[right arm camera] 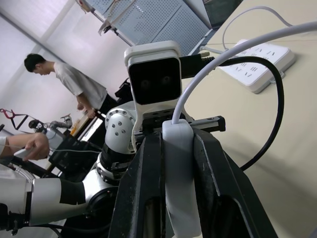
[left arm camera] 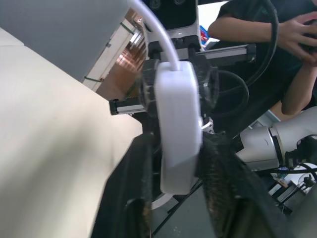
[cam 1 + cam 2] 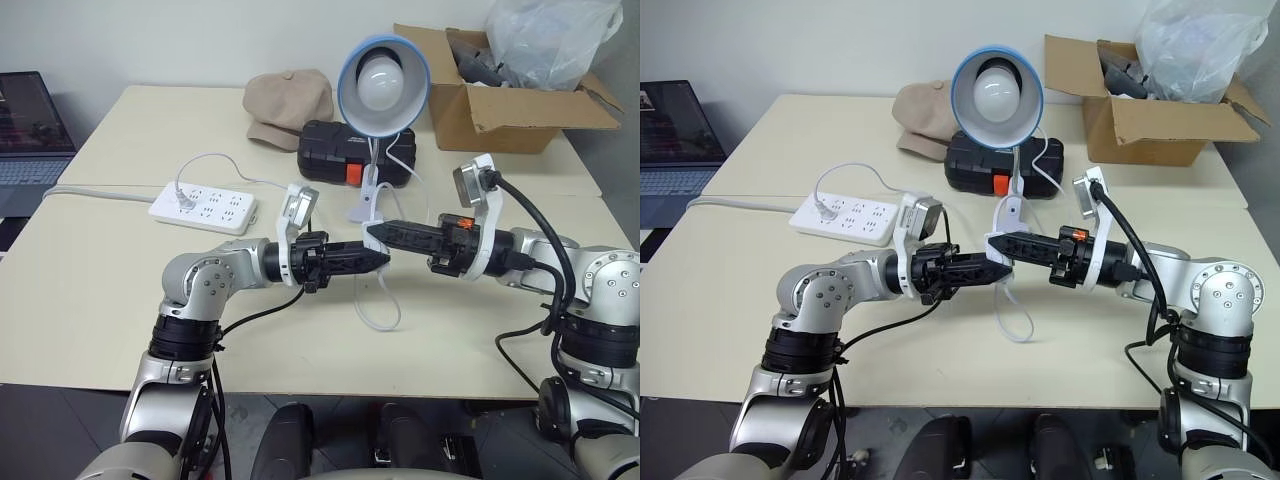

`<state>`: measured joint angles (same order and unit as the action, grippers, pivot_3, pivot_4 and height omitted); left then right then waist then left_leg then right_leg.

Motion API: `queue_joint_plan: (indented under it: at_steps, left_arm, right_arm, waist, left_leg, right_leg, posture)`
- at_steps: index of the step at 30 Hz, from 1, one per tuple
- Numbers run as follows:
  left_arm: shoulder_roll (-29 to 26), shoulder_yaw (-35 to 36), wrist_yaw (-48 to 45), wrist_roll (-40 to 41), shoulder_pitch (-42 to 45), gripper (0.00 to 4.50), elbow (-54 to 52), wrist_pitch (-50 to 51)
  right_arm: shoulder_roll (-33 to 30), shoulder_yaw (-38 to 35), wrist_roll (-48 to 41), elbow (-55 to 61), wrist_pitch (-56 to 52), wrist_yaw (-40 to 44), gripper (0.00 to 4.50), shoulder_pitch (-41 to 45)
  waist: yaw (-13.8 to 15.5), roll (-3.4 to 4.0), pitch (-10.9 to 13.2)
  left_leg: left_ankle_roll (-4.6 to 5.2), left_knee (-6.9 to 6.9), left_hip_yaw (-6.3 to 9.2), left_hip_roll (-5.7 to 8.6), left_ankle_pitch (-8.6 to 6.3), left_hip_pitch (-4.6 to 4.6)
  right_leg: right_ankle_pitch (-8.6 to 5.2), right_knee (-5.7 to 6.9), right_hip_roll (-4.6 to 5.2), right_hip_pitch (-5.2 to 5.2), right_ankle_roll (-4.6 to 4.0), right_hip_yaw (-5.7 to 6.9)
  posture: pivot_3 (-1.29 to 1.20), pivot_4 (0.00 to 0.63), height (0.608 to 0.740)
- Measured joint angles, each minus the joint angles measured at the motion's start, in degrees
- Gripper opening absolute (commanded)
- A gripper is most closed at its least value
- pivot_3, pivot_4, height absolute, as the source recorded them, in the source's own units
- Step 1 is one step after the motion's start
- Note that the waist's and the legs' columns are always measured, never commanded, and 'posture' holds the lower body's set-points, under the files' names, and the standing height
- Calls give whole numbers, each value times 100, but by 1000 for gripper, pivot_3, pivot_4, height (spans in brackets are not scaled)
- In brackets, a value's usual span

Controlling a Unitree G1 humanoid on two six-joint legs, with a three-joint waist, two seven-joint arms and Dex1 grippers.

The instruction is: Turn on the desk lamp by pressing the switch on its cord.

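We hold the switch (image 1: 181,173) in mid-air above the desk (image 3: 90,300), just in front of the unlit lamp (image 3: 383,82). Our right gripper (image 3: 378,233) clamps its fingers on the switch to steady it, while our left gripper (image 3: 382,260) squeezes it from the opposite side, probably to press the rocker.

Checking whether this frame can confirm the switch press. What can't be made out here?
- Switch rocker face: in both wrist views the black fingers flank its sides, so on or off can't be read.
- In the head views, where the left gripper meets the right gripper, the switch is covered.
- Cardboard box contents: under a plastic bag.
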<state>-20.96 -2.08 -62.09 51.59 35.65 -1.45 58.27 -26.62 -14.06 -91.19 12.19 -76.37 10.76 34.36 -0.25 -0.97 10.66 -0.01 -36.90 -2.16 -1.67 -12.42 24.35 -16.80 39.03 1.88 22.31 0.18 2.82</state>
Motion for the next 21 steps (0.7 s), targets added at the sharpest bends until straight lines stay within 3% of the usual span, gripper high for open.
queue_joint_plan:
  at_steps: [13,14,21]
  left_arm:
    - [-24,-4,-151,-25,-17,439,42,-134]
    - [-31,-17,-154,-45,-19,1141,40,-173]
    - [-256,-165,-228,-215,-192,2384,39,-204]
  right_arm:
    - [-362,461,-421,-23,523,-124,401,-49]
    - [-380,481,-429,-25,550,-125,401,-53]
    - [-482,607,-477,-25,717,-148,401,-73]
  waist:
    - [3,-2,1]
    - [4,-2,1]
    - [3,-2,1]
  left_leg:
    - [0,0,1,-1,0,1]
    - [0,0,1,-1,0,1]
    - [0,1,1,-2,0,1]
  right_leg:
    - [-2,-2,0,0,3,1]
    - [-2,-2,0,0,3,1]
    - [-2,-3,-1,0,4,0]
  posture:
    - [0,150,740]
    - [0,150,740]
    - [0,150,740]
